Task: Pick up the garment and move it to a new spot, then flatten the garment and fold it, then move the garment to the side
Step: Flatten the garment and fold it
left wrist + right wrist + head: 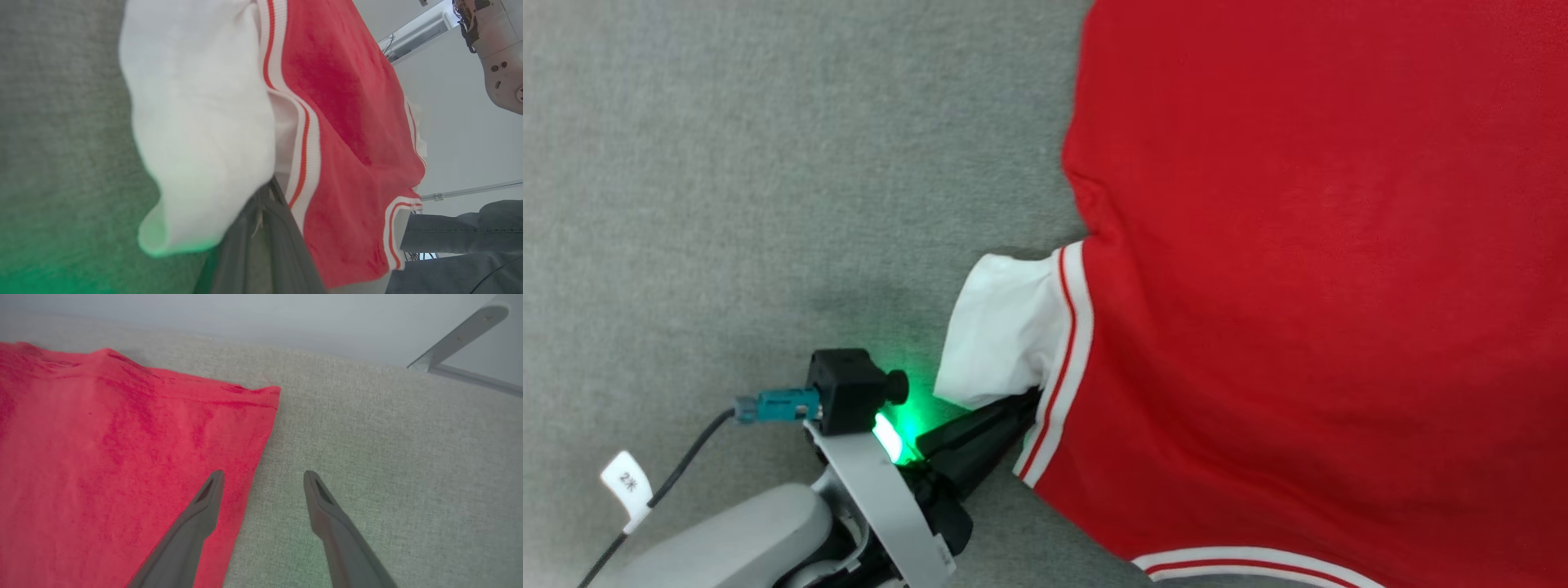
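My left gripper (1023, 403) clamps the sleeve seam of the red, white-sleeved cotton T-shirt (1298, 286); right gripper (263, 478) wide, empty, over its edge; thin pinch could slip.

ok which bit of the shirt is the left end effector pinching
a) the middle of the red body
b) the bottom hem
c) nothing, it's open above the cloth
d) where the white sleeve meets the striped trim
d: in the head view the left end effector is shut on the garment right where the white sleeve meets the striped trim.
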Controlling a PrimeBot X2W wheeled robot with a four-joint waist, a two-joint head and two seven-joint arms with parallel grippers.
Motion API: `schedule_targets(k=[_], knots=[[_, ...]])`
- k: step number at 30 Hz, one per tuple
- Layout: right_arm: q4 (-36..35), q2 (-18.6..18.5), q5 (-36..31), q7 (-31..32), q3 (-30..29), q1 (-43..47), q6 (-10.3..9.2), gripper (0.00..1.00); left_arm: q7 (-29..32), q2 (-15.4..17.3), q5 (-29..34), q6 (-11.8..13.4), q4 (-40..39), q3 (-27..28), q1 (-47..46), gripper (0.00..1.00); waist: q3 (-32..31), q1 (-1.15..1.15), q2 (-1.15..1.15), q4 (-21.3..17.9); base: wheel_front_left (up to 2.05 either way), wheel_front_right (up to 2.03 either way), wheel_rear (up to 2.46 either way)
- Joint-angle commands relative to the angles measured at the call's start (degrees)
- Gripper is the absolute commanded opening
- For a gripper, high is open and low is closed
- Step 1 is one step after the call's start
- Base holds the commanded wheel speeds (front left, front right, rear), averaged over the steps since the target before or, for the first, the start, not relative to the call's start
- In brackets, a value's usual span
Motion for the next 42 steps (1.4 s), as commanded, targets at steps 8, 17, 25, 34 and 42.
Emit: schedule_targets(k=[8, 17, 25, 34, 42], knots=[[13.70, 4.66, -7.93, 7.08, 0.59, -10.10, -0.09, 1.00, 1.56, -3.39, -0.56, 0.39, 9.88, -1.02, -0.99, 0.00, 5.76, 0.00, 0.00, 4.47, 0.00, 0.00, 0.00], [16.63, 6.26, -9.66, 7.98, 1.99, -10.60, -0.07, 0.00, 1.10, -4.30, -0.24, -0.62, 12.16, -0.57, -2.63, 0.00, 4.65, 0.00, 0.00, 3.58, 0.00, 0.00, 0.00], [10.88, 2.33, -5.13, 2.98, 5.40, -5.17, -0.09, 0.00, -1.10, -3.64, -1.09, -1.06, 13.08, 0.75, -0.50, 0.00, -1.62, 0.00, 0.00, 1.79, 0.00, 0.00, 0.00], [-7.33, -9.08, 7.79, 0.44, 9.51, 14.87, -0.09, 0.00, -3.12, -0.54, -1.61, -0.09, 10.34, 2.88, 4.20, 0.00, -10.50, 0.00, 0.00, -1.83, 0.00, 0.00, 0.00], [-20.51, -15.39, 14.49, -4.07, 7.53, 38.38, -0.09, 0.00, -3.80, 0.85, -1.98, 1.14, 6.57, 4.88, 7.32, 0.00, -14.73, 0.00, 0.00, -5.00, 0.00, 0.00, 0.00]])
